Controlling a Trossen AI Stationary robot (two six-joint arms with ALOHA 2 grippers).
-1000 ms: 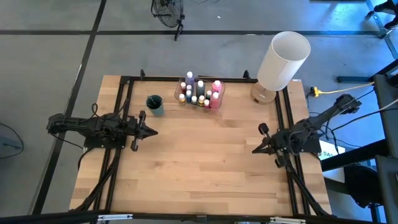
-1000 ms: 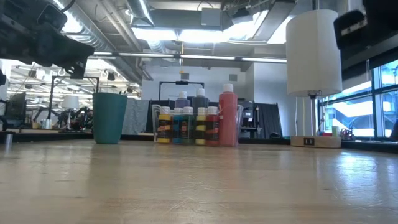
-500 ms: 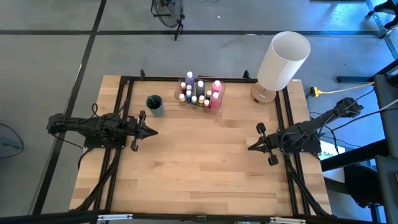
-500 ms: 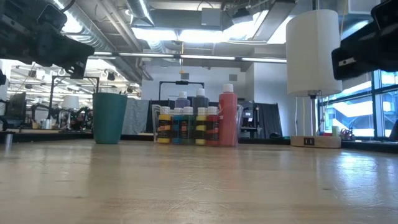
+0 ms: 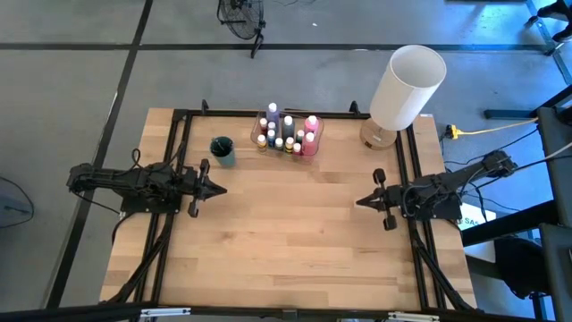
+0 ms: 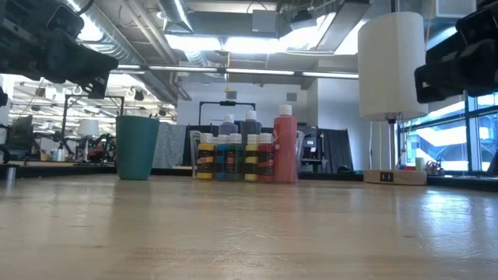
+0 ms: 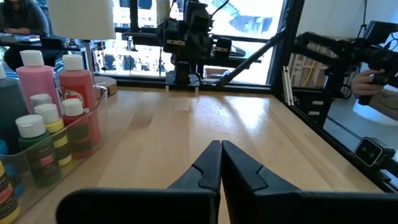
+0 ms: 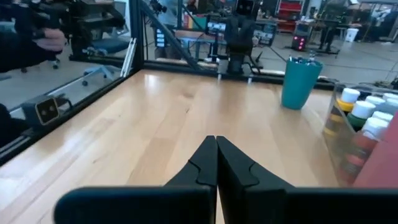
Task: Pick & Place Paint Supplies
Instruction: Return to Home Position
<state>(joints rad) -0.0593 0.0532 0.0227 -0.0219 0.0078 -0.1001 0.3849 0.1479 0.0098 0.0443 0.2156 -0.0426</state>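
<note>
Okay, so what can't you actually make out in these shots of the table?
Green cup contents: low view, its opaque wall hides them; high view, too small.
Rear paint bottles: low view, front row covers all but their tops.
Clear bin: left wrist view, cut off by the picture's edge.

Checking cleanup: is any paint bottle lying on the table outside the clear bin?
No, the high view shows all paint bottles inside the clear bin.
</note>
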